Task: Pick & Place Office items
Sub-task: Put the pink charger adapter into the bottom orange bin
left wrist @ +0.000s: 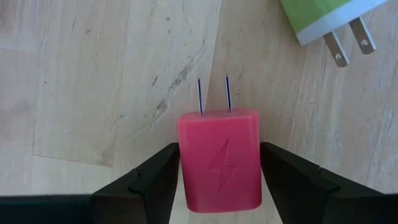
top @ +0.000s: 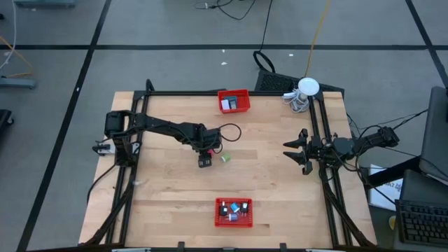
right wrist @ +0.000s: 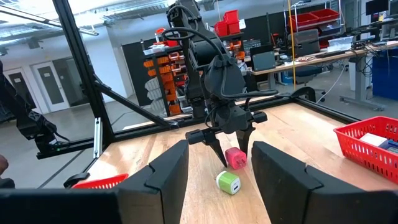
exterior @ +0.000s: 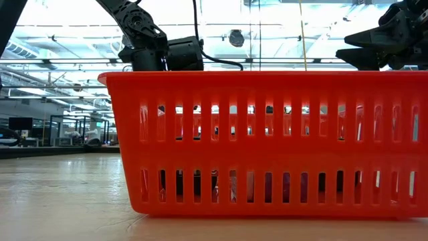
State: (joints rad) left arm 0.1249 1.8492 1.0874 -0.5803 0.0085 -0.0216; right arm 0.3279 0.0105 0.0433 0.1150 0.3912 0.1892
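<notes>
A pink wall charger [left wrist: 220, 163] with a lightning-bolt mark and two metal prongs sits between the fingers of my left gripper [left wrist: 220, 155], at the middle of the table [top: 204, 159]. A green-and-white charger [top: 225, 158] lies on the wood just right of it, also seen in the left wrist view [left wrist: 323, 15] and the right wrist view [right wrist: 228, 182]. My right gripper [top: 294, 152] hangs open near the table's right edge, facing the left arm and touching nothing [right wrist: 221, 146]. My left gripper pinches the pink charger's body by its two long sides [left wrist: 184, 163], one finger on each. The fingers come from above, pointing down [right wrist: 231, 149], and lie along the charger, whose prongs [left wrist: 213, 94] point away from them. Whether it is clear of the wood I cannot tell.
A red mesh basket [top: 233, 213] with several small items stands near the table's near edge and fills the low view [exterior: 267, 140]. A second red basket [top: 234, 101] stands at the far edge. A white round object with coiled cable [top: 306, 89] sits at the far right corner.
</notes>
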